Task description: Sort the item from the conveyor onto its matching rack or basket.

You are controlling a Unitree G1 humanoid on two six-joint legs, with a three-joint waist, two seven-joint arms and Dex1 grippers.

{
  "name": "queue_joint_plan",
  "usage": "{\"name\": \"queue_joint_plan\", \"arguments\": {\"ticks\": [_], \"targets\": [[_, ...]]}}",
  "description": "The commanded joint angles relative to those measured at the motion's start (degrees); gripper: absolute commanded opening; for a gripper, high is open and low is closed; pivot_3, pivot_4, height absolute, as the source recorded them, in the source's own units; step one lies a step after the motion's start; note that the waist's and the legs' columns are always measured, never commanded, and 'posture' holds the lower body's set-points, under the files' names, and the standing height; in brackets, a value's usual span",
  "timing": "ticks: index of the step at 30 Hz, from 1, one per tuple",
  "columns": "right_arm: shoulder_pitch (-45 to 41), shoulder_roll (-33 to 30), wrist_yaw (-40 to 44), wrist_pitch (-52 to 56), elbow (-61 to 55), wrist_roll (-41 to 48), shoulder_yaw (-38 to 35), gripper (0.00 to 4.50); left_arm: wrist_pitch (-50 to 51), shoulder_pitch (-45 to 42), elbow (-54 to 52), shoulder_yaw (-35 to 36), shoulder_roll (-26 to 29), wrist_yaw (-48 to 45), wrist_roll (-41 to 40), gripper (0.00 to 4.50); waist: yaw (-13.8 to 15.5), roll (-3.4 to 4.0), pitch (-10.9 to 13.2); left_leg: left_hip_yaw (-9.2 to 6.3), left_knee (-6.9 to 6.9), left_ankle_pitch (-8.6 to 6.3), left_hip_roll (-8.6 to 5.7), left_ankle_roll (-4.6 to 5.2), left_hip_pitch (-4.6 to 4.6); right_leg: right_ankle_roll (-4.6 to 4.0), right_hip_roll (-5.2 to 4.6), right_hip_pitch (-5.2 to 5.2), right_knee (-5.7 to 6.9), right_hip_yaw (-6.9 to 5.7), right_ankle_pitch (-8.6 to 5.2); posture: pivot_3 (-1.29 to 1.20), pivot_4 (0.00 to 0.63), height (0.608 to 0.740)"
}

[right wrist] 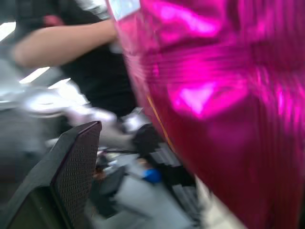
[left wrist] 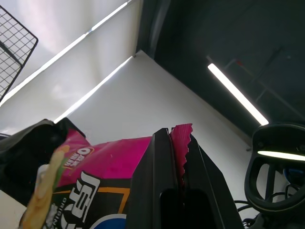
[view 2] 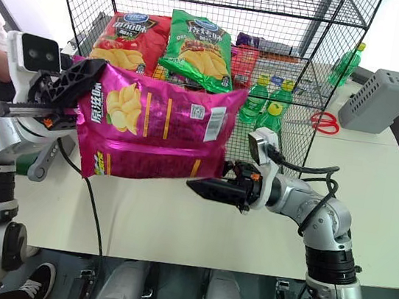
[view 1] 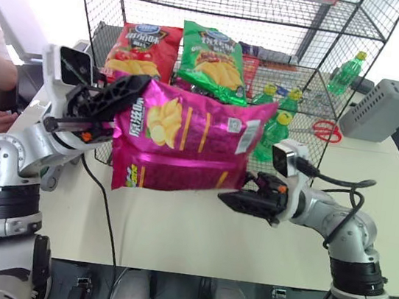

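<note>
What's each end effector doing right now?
Left end effector: shut on the crimped top edge of the glossy magenta-pink chip bag.
Right end effector: open, holding nothing, just below the bag's lower corner.

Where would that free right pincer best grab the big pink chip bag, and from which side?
Probably the bottom corner of the pink chip bag nearest the right pincer, coming from the right. The left pincer already pinches the crimped seal at the opposite end, and the flat seam there is thin enough to clamp, unlike the puffed middle.
</note>
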Motion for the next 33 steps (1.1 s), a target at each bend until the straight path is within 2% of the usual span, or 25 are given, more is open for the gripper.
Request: {"name": "queue_joint_plan", "arguments": {"ticks": [1,9,12,15,18,23,26,27,29,33], "targets": [[-0.30,-0.09,-0.99,0.66,-2.36,0.56,0.99,4.50,-1.57,-0.04,-0.57,1.18,0.16,1.30,-1.24,0.08,0.02,0.00,0.00,0.00,0.00,0.00,0.00,0.00,0.00,0.00,0.00,0.00,0.00,0.00,0.00,0.00,0.150,0.740],[1.63,-2.75,0.50,-2.40,-1.46,-5.59,3.96,4.50,-2.43,0.08,0.49,2.05,2.01,1.56,-1.24,0.08,0.11,-0.01,0.00,0.06,0.00,0.00,-0.01,0.00,-0.04,0.00,0.00,-0.01,-0.03,0.00,0.00,0.00,0.150,0.740],[1.07,-2.59,0.55,-2.71,-0.48,-6.36,3.86,3.63,-2.31,0.42,0.66,2.00,2.88,1.33,-1.24,0.00,0.08,-0.01,0.00,0.05,0.00,0.00,-0.01,0.00,-0.02,0.00,0.00,-0.01,-0.01,0.00,0.00,0.00,0.150,0.740],[0.35,-1.69,-0.15,-2.82,0.18,-5.93,2.86,2.18,-2.46,1.00,0.88,1.98,3.21,1.31,-1.24,0.00,0.05,-0.01,0.00,0.04,0.00,0.00,-0.01,0.00,-0.02,0.00,0.01,-0.01,-0.02,0.00,0.00,0.00,0.150,0.740],[0.21,-1.55,-0.53,-5.66,1.28,-9.75,4.20,0.63,-2.45,0.99,0.31,2.70,1.71,1.42,-1.24,0.00,0.12,-0.01,0.00,0.04,0.00,0.00,-0.01,0.00,-0.03,0.00,0.00,-0.01,-0.02,0.00,0.00,0.00,0.150,0.740],[0.91,-0.53,-0.37,-10.34,4.67,-14.27,4.57,0.63,-1.83,0.08,-1.52,2.65,1.47,1.38,-1.24,0.00,0.17,-0.02,0.01,0.07,0.00,0.00,-0.02,0.00,-0.07,0.00,0.00,-0.02,-0.05,-0.01,0.00,0.00,0.150,0.740],[0.28,0.05,-0.62,-8.15,7.34,-12.54,3.04,0.63,-0.86,-0.56,-1.37,2.86,1.06,0.90,-1.24,0.00,0.15,-0.02,0.01,0.07,0.00,0.00,-0.01,0.00,-0.06,0.00,0.01,-0.02,-0.05,-0.01,0.00,0.00,0.150,0.740],[0.52,-0.53,0.06,-7.55,7.30,-12.33,3.07,1.11,0.06,-0.62,-1.16,2.75,1.17,0.28,-1.24,0.00,0.15,-0.02,0.01,0.07,0.00,0.00,-0.01,0.00,-0.06,0.00,0.00,-0.02,-0.04,-0.01,0.00,0.00,0.150,0.740],[1.19,-1.11,1.09,-8.62,7.37,-12.93,2.50,1.79,1.82,-0.91,-0.57,2.81,1.04,-0.89,-1.24,0.00,0.14,-0.01,0.01,0.07,0.00,0.00,-0.01,0.00,-0.07,0.00,0.00,-0.03,-0.04,-0.01,0.00,0.00,0.150,0.740],[1.89,-1.99,2.72,-6.82,7.71,-9.65,-0.60,3.75,4.64,-2.03,0.55,2.89,1.17,-3.13,-1.24,0.00,0.16,-0.01,0.01,0.07,0.00,0.00,-0.02,0.00,-0.07,0.00,0.01,-0.03,-0.05,-0.02,0.00,0.00,0.150,0.740]]}}
